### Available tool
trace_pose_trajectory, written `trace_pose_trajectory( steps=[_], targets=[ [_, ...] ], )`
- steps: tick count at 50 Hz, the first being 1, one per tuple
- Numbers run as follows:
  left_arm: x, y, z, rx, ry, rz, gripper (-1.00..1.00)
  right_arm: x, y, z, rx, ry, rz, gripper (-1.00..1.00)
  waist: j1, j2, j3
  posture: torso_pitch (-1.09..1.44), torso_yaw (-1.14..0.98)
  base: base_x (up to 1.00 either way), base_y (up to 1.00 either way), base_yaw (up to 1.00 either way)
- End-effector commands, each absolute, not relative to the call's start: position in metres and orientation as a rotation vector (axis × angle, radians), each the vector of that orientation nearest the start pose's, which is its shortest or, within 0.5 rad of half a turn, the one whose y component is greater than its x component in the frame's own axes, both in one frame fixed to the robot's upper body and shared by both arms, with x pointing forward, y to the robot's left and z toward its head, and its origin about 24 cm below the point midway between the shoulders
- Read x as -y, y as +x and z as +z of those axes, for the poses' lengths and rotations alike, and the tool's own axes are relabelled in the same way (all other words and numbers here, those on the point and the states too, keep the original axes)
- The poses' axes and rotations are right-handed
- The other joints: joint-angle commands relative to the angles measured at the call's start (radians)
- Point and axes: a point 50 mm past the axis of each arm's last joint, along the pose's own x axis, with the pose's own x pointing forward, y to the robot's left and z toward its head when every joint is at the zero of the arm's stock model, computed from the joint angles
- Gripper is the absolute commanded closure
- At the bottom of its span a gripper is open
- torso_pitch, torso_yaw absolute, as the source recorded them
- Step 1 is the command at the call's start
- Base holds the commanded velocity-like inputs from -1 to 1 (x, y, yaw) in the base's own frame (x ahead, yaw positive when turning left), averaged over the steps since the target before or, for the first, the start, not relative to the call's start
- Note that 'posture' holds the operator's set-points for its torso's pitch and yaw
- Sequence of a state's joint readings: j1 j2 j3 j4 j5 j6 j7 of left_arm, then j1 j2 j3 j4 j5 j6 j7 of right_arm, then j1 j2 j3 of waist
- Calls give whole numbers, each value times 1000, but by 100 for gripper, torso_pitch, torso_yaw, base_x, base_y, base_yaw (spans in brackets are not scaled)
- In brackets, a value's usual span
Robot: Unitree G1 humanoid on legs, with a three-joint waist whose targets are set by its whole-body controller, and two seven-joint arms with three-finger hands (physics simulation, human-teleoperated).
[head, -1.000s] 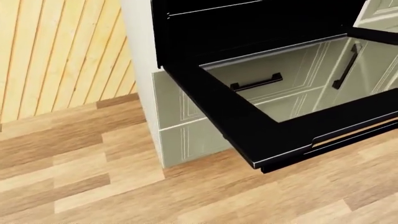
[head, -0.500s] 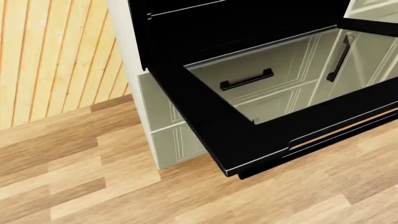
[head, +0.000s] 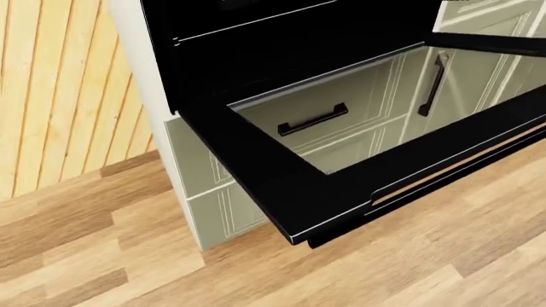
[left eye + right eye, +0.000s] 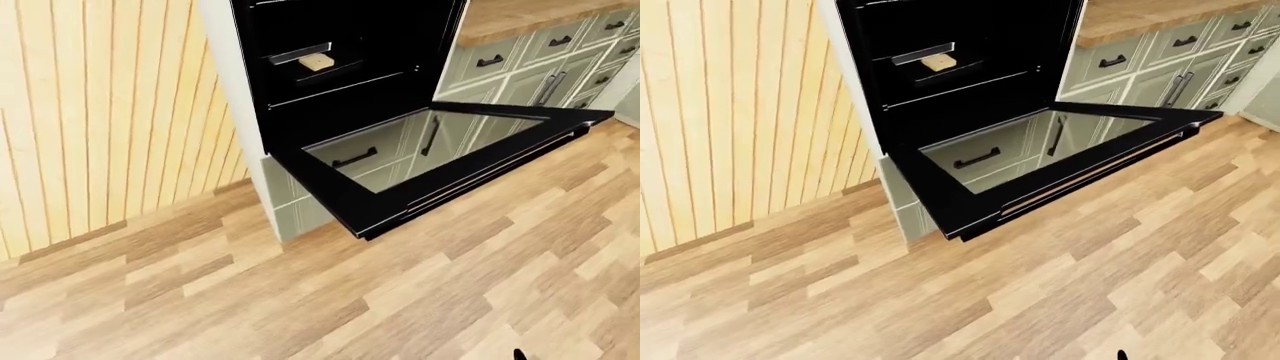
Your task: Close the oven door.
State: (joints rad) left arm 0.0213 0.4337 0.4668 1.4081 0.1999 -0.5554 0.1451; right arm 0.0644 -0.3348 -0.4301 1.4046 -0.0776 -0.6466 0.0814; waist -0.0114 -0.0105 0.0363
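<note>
Shifting rightward, view keeps oven door (image 4: 330,184) open.

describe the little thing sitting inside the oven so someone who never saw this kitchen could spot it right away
Find the tall black built-in oven beside the pale wooden slat wall, its glass-paned door hanging open and flat over the floor. Inside the dark cavity, on the upper rack, lies a small tan block, seemingly bread. It is the only light-coloured thing in there.
</note>
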Motion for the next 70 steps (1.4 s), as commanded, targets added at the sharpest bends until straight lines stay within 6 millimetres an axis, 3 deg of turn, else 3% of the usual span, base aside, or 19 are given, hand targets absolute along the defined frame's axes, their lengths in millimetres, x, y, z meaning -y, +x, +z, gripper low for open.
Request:
trace_pose_trajectory(
  steps=[1, 4, 5, 8, 13, 17, 19, 20, 24, 30, 33, 36, 37, 42, 59, 63, 65, 66, 70],
  targets=[
    [-354, 85, -97, -730, 399, 594, -100, 318, 72, -116, -720, -200, -426, -100, -5, 0, -6, 0, 0, -8, 0, -52],
    [-355, 85, -97, -730, 399, 594, -100, 318, 72, -116, -719, -196, -426, -100, -4, -41, -7, 0, 0, -9, 0, -53],
    [-354, 85, -97, -730, 400, 594, -100, 318, 72, -116, -719, -194, -425, -100, -12, -20, -11, 0, 0, -9, 0, -53],
    [-354, 85, -97, -730, 400, 594, -100, 318, 72, -116, -720, -191, -424, -100, -24, -27, -11, 0, 0, -10, 0, -51],
    [-354, 85, -97, -730, 400, 594, -100, 318, 72, -116, -722, -186, -422, -100, -12, 0, -2, 0, 0, -10, 0, -50],
    [-354, 85, -97, -730, 398, 595, -100, 318, 72, -116, -722, -183, -420, -100, 5, 46, 0, 0, 0, -10, 0, -50],
    [-354, 85, -97, -731, 399, 594, -100, 317, 72, -116, -722, -182, -418, -100, 15, 112, -21, 0, 0, -11, 0, -50],
    [-354, 85, -97, -730, 399, 594, -100, 317, 72, -116, -722, -182, -417, -100, 18, 79, -19, 0, 0, -12, 0, -49],
    [-354, 85, -97, -730, 398, 595, -100, 317, 73, -116, -722, -180, -415, -100, 18, 77, -15, 0, 0, -11, 0, -44],
    [-354, 85, -97, -730, 398, 594, -100, 317, 73, -116, -721, -176, -414, -100, 13, 23, -10, 0, 0, -11, 0, -44],
    [-354, 85, -97, -730, 398, 595, -100, 317, 72, -117, -723, -175, -413, -100, 9, -19, -13, 0, 0, -11, 0, -45],
    [-354, 85, -97, -730, 398, 595, -100, 317, 72, -117, -726, -157, -413, -100, 8, -92, -15, 0, 0, -8, 0, -24],
    [-354, 85, -97, -730, 398, 596, -100, 317, 72, -117, -726, -154, -407, -100, 10, -52, 5, 0, 0, 0, 0, 0],
    [-354, 85, -97, -731, 399, 595, -100, 318, 72, -116, -712, -111, -410, -100, 16, -6, 0, 0, 0, 0, 0, 0],
    [-354, 85, -97, -731, 399, 596, -100, 317, 71, -117, -716, -63, -395, -100, 5, 5, -26, 0, 0, 0, 8, 0],
    [-354, 85, -97, -731, 397, 596, -100, 317, 71, -118, -719, -65, -392, -100, 5, 57, -17, 0, 0, 0, 24, 0],
    [-354, 85, -97, -731, 397, 596, -100, 317, 71, -118, -720, -64, -392, -100, 12, 119, -33, 0, 0, 0, 33, 0],
    [-354, 85, -97, -731, 397, 596, -100, 317, 71, -118, -720, -64, -392, -100, 15, 54, -20, 0, 0, 0, 38, 0],
    [-354, 85, -97, -731, 397, 597, -100, 317, 71, -118, -721, -63, -391, -100, 12, 47, -11, 0, 0, 0, 38, 0]
  ],
)
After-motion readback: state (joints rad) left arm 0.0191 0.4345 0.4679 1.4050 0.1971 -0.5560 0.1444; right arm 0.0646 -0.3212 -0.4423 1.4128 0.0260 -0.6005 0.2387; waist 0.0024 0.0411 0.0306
